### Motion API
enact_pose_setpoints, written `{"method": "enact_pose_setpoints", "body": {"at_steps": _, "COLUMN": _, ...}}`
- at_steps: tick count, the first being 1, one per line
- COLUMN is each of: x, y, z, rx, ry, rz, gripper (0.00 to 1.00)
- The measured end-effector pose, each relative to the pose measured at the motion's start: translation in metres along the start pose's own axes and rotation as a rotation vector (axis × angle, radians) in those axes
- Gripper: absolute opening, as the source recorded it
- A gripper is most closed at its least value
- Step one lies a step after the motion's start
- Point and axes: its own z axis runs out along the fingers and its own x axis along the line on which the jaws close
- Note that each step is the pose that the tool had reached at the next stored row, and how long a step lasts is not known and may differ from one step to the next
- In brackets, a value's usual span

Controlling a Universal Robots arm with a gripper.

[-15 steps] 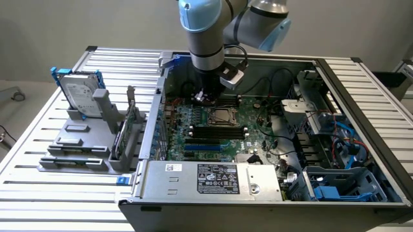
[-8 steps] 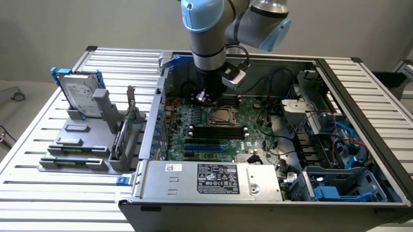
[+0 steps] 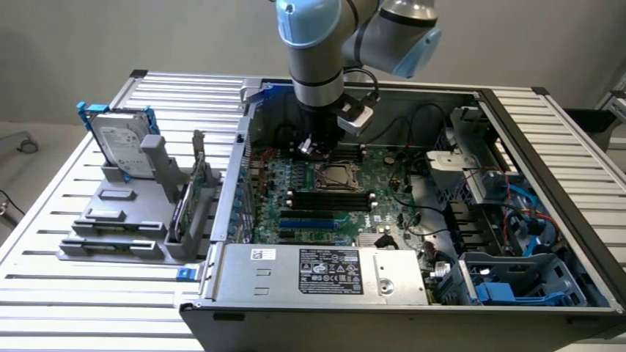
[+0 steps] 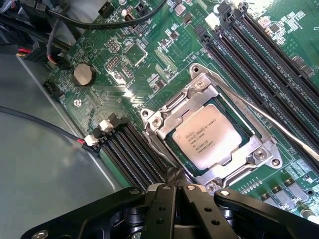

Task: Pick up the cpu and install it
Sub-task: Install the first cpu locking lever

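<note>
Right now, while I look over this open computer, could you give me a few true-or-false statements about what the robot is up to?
1. The cpu sits in the socket on the motherboard. True.
2. The gripper is holding the cpu. False: it is shut on nothing, close to the socket.
3. The hard drive lies inside the computer case. False: it stands upright in a grey holder outside the case, on the exterior view's left.
4. The case is open, with the motherboard exposed. True.
</note>
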Motion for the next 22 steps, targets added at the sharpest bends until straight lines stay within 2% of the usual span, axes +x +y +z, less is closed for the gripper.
{"method": "enact_pose_setpoints", "body": {"at_steps": 11, "x": 0.0022, "y": -0.0007, "z": -0.0049, "rx": 0.0082, "ry": -0.0074, "rz": 0.002, "gripper": 0.11}}
{"method": "enact_pose_setpoints", "body": {"at_steps": 22, "x": 0.0032, "y": -0.0017, "z": -0.0047, "rx": 0.0096, "ry": -0.0082, "rz": 0.0, "gripper": 0.11}}
